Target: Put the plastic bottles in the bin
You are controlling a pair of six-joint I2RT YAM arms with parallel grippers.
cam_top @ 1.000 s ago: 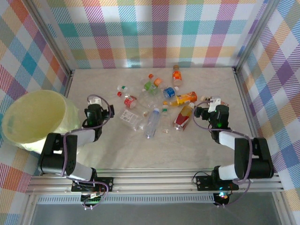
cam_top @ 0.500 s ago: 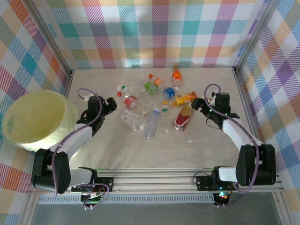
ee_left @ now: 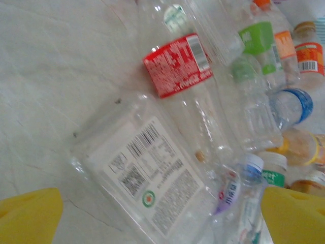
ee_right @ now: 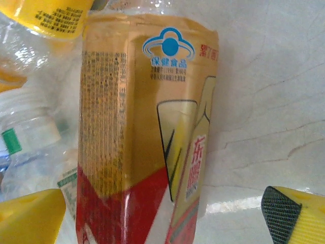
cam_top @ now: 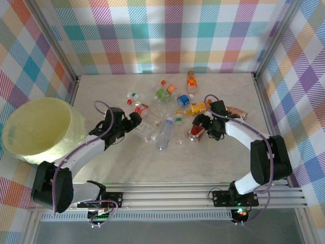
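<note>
None of the plastic bottles [cam_top: 165, 133] lay in the bin [cam_top: 35, 127] yet, we judged: a labelled clear bottle [ee_left: 152, 178] sat before our left gripper's [cam_top: 134, 120] released jaws, an orange-red bottle [ee_right: 147, 137] between our right gripper's [cam_top: 203, 125], likewise released, the bin far outside both.

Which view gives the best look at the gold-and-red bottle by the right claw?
Right wrist: the gold-and-red bottle sits close up between the fingertips of the open right claw, label legible. Top external shows it small, partly hidden under that claw. In left wrist I cannot pick it out.
</note>
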